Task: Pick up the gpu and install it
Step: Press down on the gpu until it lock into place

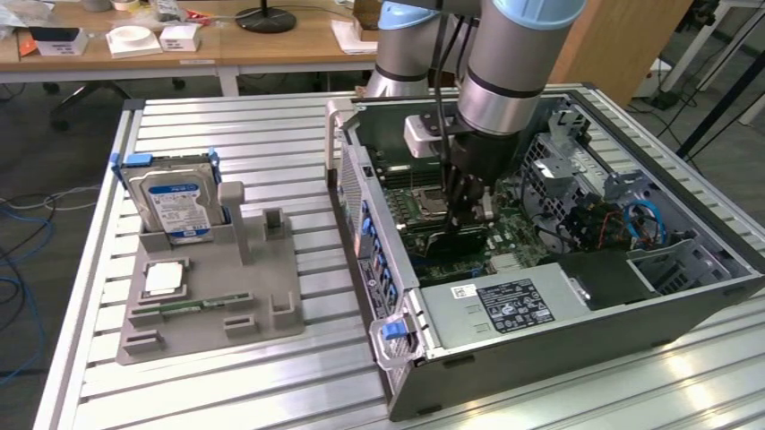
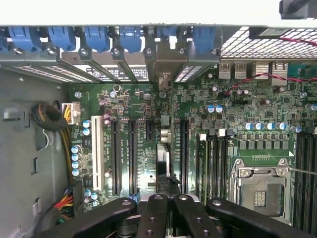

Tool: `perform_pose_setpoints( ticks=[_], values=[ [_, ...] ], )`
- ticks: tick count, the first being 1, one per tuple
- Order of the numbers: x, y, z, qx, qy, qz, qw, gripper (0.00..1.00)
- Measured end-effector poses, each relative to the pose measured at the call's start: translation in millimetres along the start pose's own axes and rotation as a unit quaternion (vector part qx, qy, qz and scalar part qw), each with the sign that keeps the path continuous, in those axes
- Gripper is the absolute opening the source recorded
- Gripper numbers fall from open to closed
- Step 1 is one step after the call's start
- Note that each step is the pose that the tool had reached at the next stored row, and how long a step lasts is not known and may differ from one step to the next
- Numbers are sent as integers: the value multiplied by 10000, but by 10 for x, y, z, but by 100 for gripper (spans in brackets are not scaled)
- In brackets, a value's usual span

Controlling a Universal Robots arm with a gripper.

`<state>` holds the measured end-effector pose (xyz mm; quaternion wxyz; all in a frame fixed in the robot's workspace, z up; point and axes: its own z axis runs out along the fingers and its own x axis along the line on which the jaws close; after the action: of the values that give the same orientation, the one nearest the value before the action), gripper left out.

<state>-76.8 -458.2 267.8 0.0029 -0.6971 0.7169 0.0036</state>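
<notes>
**Pincer above the card inside the computer**

I see my pincer [image 1: 468,208] deep inside the big grey open computer case [image 1: 669,296]. Its black fingers [image 2: 158,215] are squeezed together just above the gpu [image 2: 163,158], a thin green card with a black block on it. In the wrist view I look at the card edge-on, so it is just a skinny strip running away from the fingers toward the row of blue clips [image 2: 99,37] on the case wall. The card stands on its edge over the green board with long black slots [image 2: 131,158] (I cannot tell if it is pushed all the way in).

Just beside the pincer, on the board, sits the square silver chip socket [image 2: 260,186]. Near the pincer, toward the front of the case, lies the silver power box with a black label [image 1: 508,309].

Well apart from the pincer, out on the ribbed metal table [image 1: 275,121], is a grey plastic holder tray [image 1: 210,309]. A boxy silver hard drive with a blue and white label [image 1: 177,202] stands upright in it.
</notes>
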Motion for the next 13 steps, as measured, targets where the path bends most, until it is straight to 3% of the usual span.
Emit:
perform_pose_setpoints(
  ticks=[9,13],
  values=[
    [3,0,77,-3,9,0,10000,11],
    [-4,-1,37,5,-12,1,10000,11]
  ],
)
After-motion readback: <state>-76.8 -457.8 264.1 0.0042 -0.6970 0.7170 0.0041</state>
